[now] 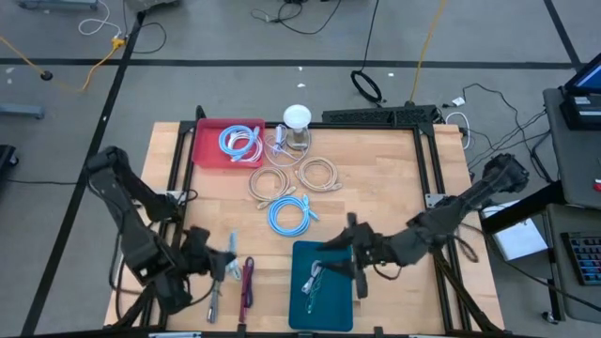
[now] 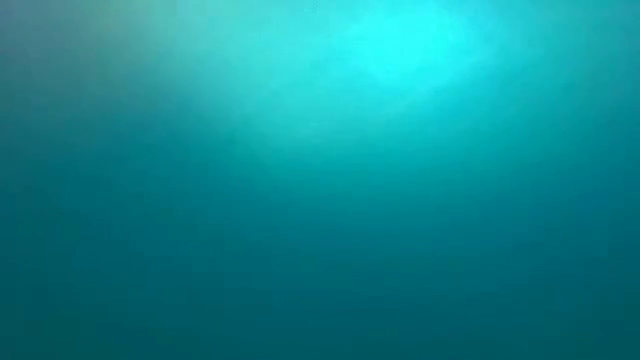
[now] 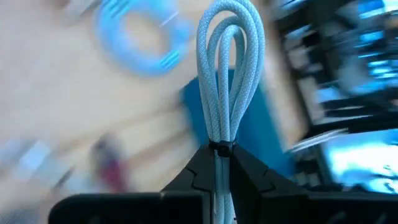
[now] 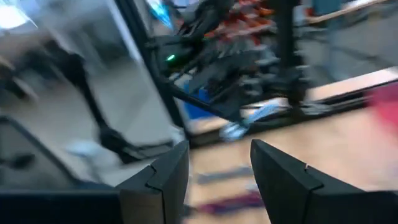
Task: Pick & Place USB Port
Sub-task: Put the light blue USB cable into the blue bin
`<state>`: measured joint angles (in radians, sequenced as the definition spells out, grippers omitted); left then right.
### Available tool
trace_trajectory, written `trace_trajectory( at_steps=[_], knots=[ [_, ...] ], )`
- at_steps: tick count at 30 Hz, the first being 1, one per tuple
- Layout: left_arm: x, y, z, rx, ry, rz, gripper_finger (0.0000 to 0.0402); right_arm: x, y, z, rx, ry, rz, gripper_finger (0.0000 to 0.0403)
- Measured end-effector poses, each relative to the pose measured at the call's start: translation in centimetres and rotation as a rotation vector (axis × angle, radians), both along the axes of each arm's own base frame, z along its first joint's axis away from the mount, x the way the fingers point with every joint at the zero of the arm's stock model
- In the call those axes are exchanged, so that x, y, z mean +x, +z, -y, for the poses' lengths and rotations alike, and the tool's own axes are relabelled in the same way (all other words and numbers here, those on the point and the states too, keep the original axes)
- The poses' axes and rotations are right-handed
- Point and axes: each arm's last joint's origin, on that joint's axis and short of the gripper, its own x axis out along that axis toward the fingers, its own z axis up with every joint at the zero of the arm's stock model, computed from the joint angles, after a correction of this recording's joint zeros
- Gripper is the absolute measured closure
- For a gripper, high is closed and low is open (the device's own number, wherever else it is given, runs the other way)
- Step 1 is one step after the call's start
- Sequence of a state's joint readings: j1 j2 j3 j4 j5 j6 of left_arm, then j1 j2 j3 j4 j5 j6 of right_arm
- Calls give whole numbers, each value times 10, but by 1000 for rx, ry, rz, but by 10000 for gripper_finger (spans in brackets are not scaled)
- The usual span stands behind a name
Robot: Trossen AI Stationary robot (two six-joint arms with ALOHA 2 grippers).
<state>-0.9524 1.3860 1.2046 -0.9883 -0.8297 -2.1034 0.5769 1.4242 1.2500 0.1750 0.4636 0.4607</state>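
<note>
**Left gripper holds a pale cable near the front edge of the table**

The teal bin (image 1: 324, 252) stands at the front edge of the table (image 1: 394, 188) and is the landmark here. Inside it lie two small cables side by side, a white bundle (image 1: 313, 280) and a thin greenish one; the rest of its floor is bare.

To the left of the bin, also near the front edge, the left gripper (image 3: 222, 163) is closed on a light blue braided cable (image 3: 227, 74), which is folded in loops and stands out in front of the fingers. On the wood between this gripper and the bin lie a red stick-like item (image 1: 248, 282) and a grey one (image 1: 214, 299).

The right gripper (image 4: 219, 163) hovers at the right rim of the bin, with its fingers apart and nothing between them.

Behind the bin, a coiled blue cable (image 1: 289, 214) lies nearest. Further back are two beige coils (image 1: 317, 174), and at the far edge a white round object (image 1: 297, 117). Far back and to the left of the bin stands a red tray (image 1: 205, 150) that contains one blue coil (image 1: 239, 143) and one white coil.

The wood to the right of the bin and behind the right arm is free. The low view shows only teal colour.
</note>
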Motion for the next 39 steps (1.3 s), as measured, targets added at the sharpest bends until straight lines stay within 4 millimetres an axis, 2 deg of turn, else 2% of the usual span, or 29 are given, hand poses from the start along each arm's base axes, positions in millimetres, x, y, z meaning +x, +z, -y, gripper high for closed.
trace_trajectory(
  at_steps=[3,6,10,17,22,29,39],
  knots=[
    [24,27,-3,93,-77,103,380,6,-24,12,165,43,101,239],
    [48,43,-8,163,-129,196,380,6,-35,24,262,101,219,239],
    [74,57,-22,239,-125,294,380,4,-33,32,301,137,331,239],
    [106,78,-48,272,-206,437,380,6,-33,36,266,120,339,239],
    [125,71,-48,236,-276,468,380,6,-32,38,261,110,354,238],
    [150,51,-30,181,-343,526,380,9,-33,44,263,91,343,238],
    [150,53,-30,197,-319,538,380,10,-37,43,270,92,301,238]
  ],
)
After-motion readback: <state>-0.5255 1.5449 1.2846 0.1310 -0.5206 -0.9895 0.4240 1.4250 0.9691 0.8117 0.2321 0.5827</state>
